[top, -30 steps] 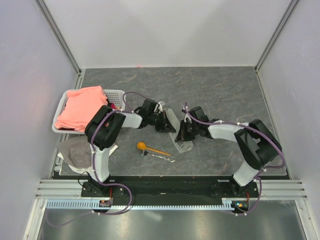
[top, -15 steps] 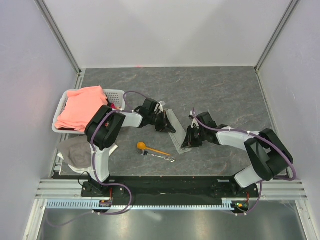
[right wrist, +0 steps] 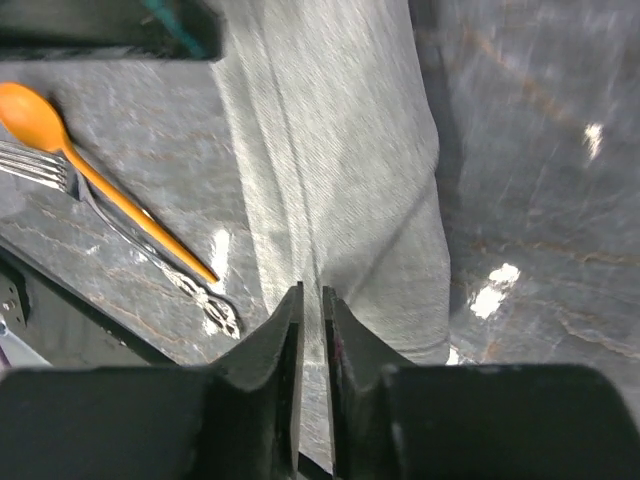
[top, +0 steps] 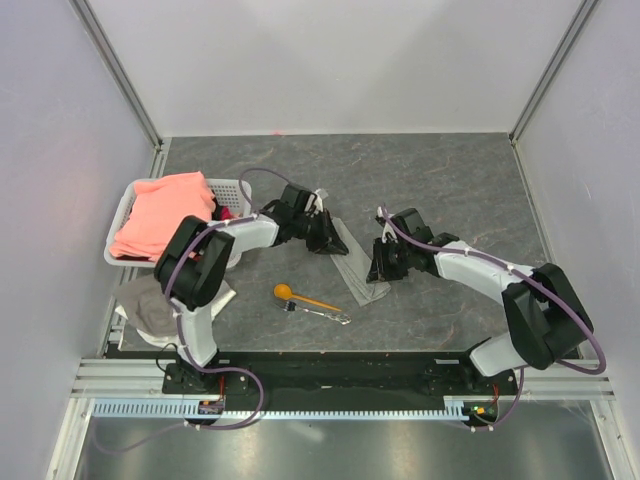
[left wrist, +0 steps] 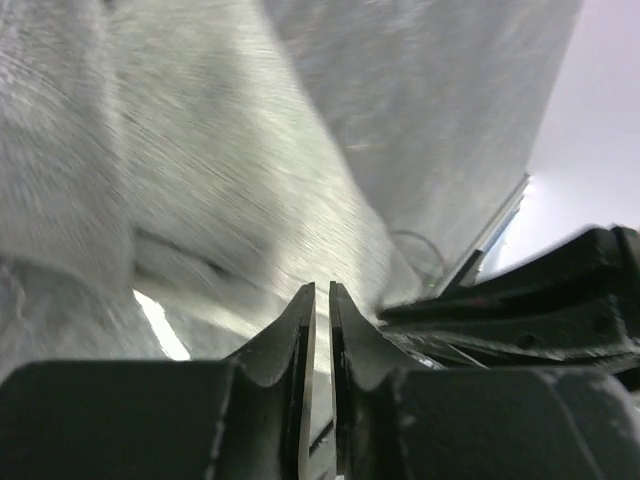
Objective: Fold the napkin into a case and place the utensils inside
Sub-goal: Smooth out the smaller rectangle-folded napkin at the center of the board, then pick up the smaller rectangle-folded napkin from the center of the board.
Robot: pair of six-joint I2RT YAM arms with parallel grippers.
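The light grey napkin (top: 352,268) lies folded into a narrow strip, a case shape, running from far left to near right on the dark table. My left gripper (top: 326,240) is at the strip's far end; in the left wrist view its jaws (left wrist: 322,290) are shut just above the napkin (left wrist: 200,150), holding nothing. My right gripper (top: 378,266) is by the strip's near end; in the right wrist view it (right wrist: 312,295) is shut just above the flat napkin (right wrist: 340,150), holding nothing. The orange spoon (top: 300,297) and silvery fork (top: 322,313) lie together left of the strip, and show in the right wrist view as spoon (right wrist: 40,115) and fork (right wrist: 40,165).
A white plastic basket (top: 236,186) with a salmon-pink cloth (top: 160,215) stands at the left. A whitish-grey rag (top: 150,300) lies at the near left. White walls enclose the table. My right arm (left wrist: 560,300) shows close by in the left wrist view.
My right gripper moved slightly to the right by the napkin's near end. The bunched near end now lies flat and stretched out. The left gripper stayed at the far end.
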